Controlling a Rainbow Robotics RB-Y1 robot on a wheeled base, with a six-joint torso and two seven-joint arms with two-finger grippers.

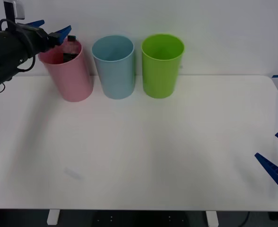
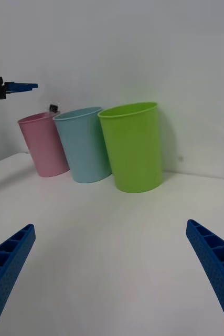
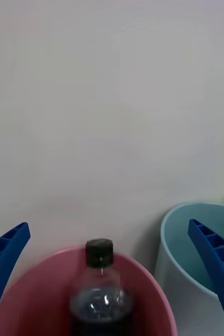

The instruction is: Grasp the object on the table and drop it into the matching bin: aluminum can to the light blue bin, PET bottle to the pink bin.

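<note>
left gripper (image 1: 51, 33): hovers above the pink bin (image 1: 73, 78), blue fingers (image 3: 6, 257) spread wide, nothing in them
pet bottle (image 3: 100, 294): upright inside the pink bin, black cap (image 1: 71, 38) poking just past the rim; looks let go, right bin too
step: i'd say it's the release; best bet is lift straight up so the fingers don't clip the rim or the light blue bin (image 1: 113, 68) right beside it
right gripper (image 1: 277, 163): parked well above the table (image 1: 143, 151) at the right edge, fingers wide apart, empty
green bin (image 1: 161, 66): next in the row, not involved
labels: bottle's label is too dark and blurry to read; no brand i can make out
</note>
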